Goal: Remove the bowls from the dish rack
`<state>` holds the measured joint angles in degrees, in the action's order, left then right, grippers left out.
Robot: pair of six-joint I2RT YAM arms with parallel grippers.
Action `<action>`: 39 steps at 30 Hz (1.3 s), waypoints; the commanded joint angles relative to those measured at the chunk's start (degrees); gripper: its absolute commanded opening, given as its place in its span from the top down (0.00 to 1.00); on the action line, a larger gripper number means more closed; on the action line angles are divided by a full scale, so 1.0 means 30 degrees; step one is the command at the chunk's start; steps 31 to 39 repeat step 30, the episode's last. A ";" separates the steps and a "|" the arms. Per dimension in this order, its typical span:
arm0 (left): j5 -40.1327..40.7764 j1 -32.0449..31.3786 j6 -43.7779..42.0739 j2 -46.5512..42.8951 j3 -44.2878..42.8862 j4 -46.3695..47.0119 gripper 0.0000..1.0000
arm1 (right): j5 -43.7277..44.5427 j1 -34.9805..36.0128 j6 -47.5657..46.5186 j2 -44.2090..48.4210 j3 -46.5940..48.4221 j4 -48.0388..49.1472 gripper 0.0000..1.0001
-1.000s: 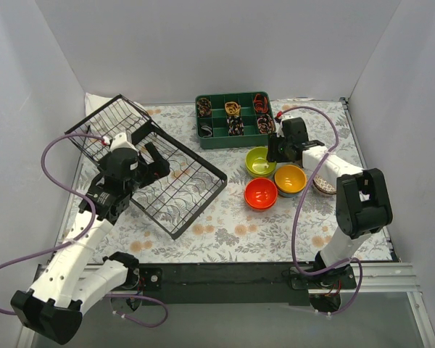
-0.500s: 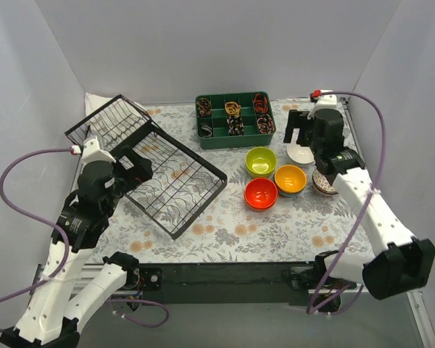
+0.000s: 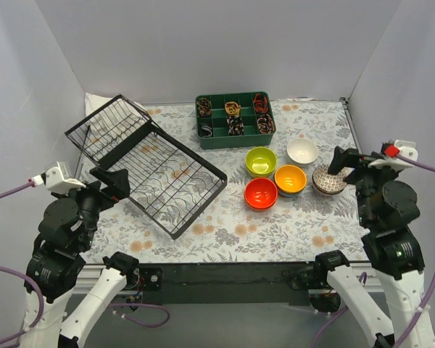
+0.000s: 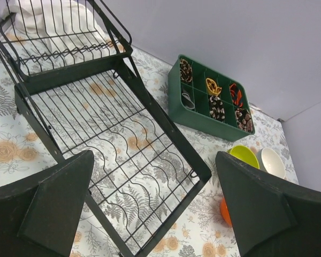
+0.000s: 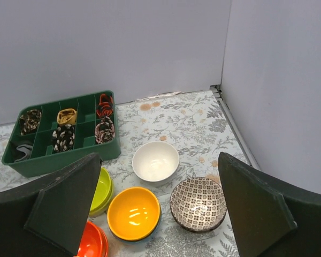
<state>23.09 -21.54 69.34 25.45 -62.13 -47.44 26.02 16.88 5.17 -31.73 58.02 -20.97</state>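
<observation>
Hiding part of the red bowl point(image 5: 96, 243), the right fingers point(image 5: 59, 209) stand spread.

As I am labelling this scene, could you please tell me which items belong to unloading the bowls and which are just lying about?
Part of the job: dish rack, lime bowl, orange bowl, red bowl, white bowl, patterned bowl.

Just lying about: green divided tray, white cloth behind the rack, floral table cover.

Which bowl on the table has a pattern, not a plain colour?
The mosaic bowl, rightmost in the top view; the orange bowl beside it, lime bowl, red bowl and white bowl are plain.
</observation>
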 commanded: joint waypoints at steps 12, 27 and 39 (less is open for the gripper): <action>0.1853 0.0002 0.0322 -0.2272 -0.0180 -0.2290 0.02 | -0.0879 -0.0032 -0.0228 0.7055 -0.2405 -0.4376 0.02; 0.2294 0.0002 0.2082 -0.2508 0.0026 -0.3903 0.02 | -0.0441 0.1256 0.0531 0.9724 -0.2465 -0.5606 0.03; 0.2206 0.0002 0.2373 -0.2449 0.0055 -0.4049 0.02 | -0.0645 0.1286 0.0737 0.9871 -0.2348 -0.5929 0.03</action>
